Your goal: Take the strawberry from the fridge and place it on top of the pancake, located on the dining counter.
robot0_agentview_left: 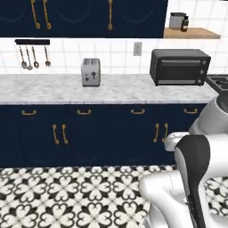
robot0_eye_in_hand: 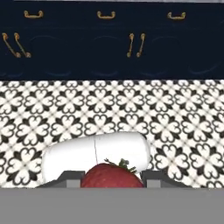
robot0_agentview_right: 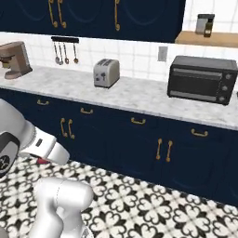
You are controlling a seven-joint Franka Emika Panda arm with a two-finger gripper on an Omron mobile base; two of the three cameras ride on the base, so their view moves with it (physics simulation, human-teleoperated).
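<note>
While the base faces the navy cabinets [robot0_eye_in_hand: 105, 43], the hand [robot0_eye_in_hand: 112, 177] is closed on the strawberry [robot0_eye_in_hand: 112, 177], which sits right between its two finger tips, close under the hand camera. To the hand's left a dark finger tip [robot0_eye_in_hand: 70, 177] presses the berry's side; the red berry with its little green leaves is in the middle; to the right the other tip presses back. Below and ahead of the hand lies the black-and-white tiled floor [robot0_eye_in_hand: 175, 109]. I think the berry is light, soft and a bit slippery, so it could squash or pop out. Holding it gently on its round fat sides, not its leaves, looks best.
</note>
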